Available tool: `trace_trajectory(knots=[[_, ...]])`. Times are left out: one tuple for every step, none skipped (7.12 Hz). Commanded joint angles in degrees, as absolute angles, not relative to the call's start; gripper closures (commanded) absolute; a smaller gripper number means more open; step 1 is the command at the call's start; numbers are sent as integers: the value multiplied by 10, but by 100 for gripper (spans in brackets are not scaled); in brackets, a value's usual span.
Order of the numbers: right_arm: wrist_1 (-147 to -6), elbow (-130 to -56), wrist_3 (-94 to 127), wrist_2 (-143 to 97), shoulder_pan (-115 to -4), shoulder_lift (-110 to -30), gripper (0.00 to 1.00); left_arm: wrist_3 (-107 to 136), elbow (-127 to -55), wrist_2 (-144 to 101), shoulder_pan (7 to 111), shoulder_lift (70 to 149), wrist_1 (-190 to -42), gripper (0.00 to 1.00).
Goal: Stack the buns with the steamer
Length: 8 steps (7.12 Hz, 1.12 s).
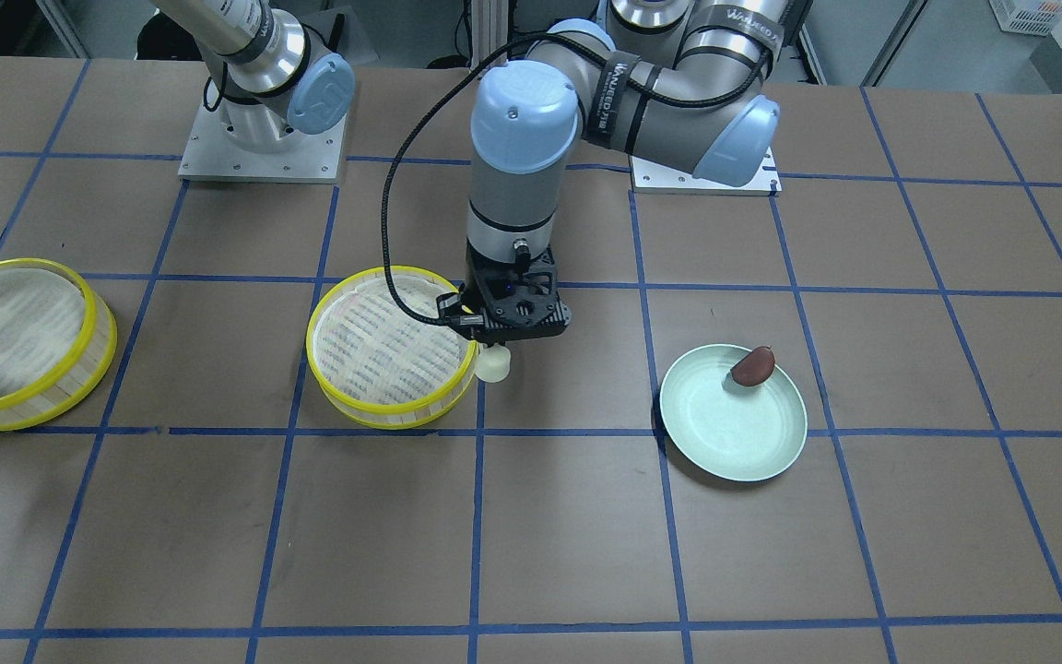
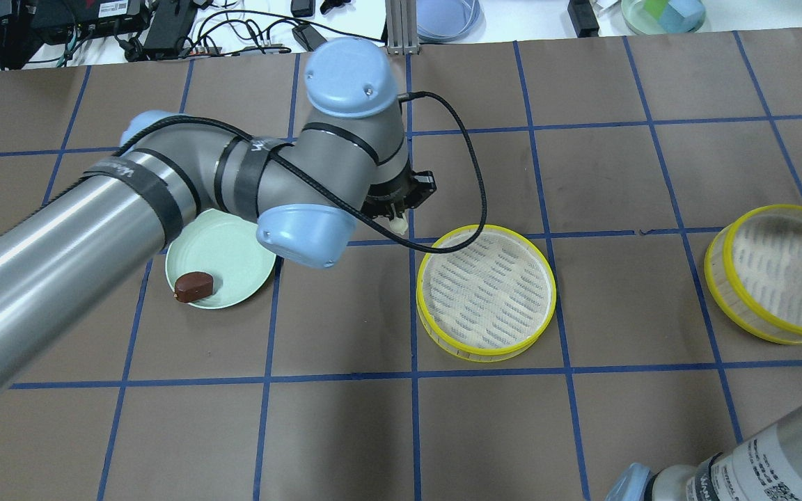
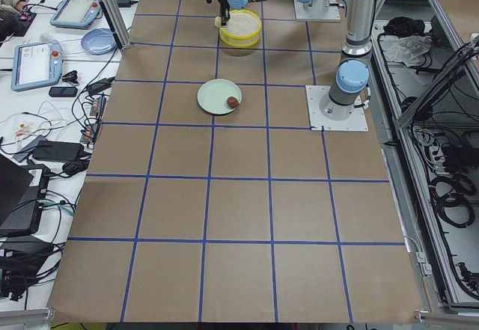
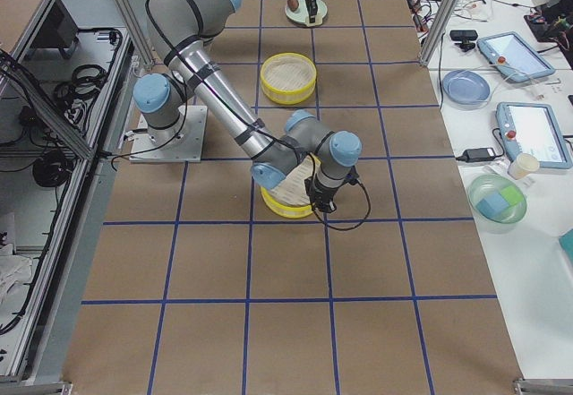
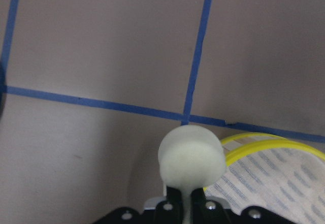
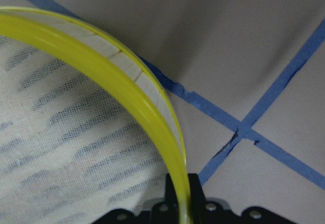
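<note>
on the left a brown bun (image 2: 194, 284) lies at the near edge of a green plate (image 2: 234, 243). next, the left tool (image 5: 188, 198) pinches the white bun (image 5: 192, 155) just outside the far left rim of the middle tray (image 2: 477, 346). at the far right, the right tool (image 6: 182, 196) is pressed together on the yellow rim of the right tray (image 6: 117, 76), which sits on the surface (image 2: 582, 417).

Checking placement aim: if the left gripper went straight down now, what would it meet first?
The left gripper, carrying the cream bun, would likely meet bare table beside the middle steamer tray, not its floor.
</note>
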State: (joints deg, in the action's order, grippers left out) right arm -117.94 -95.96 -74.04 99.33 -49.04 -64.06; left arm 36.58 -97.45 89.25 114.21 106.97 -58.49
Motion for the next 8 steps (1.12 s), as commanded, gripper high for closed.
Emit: trace_trajectory(knots=[[-1150,-959,-730,992,-496,-693,100,446,-975,893,1193,1105,-555,96],[-1137,-959,-716,989,-500,-709,100,473,-976,890,1211,1127,-547,96],[-1121,-958,-695,979,-513,-718,100,477,-975,889,1229,1139,-547,82],[-1084,-955,-654,979,-539,-738,100,487,-976,892,1239,1146,-547,37],[-1045,-956,-605,979,-567,-761,100,512,-976,888,1240,1150,-542,9],[-1014,-959,-537,971,-610,-769,100,514,-976,883,1242,1150,-538,0],[-1014,-959,-500,970,-655,-772,100,521,-976,878,1243,1150,-539,0],[-1011,-959,-457,971,-687,-780,100,519,-974,880,1243,1147,-538,0]])
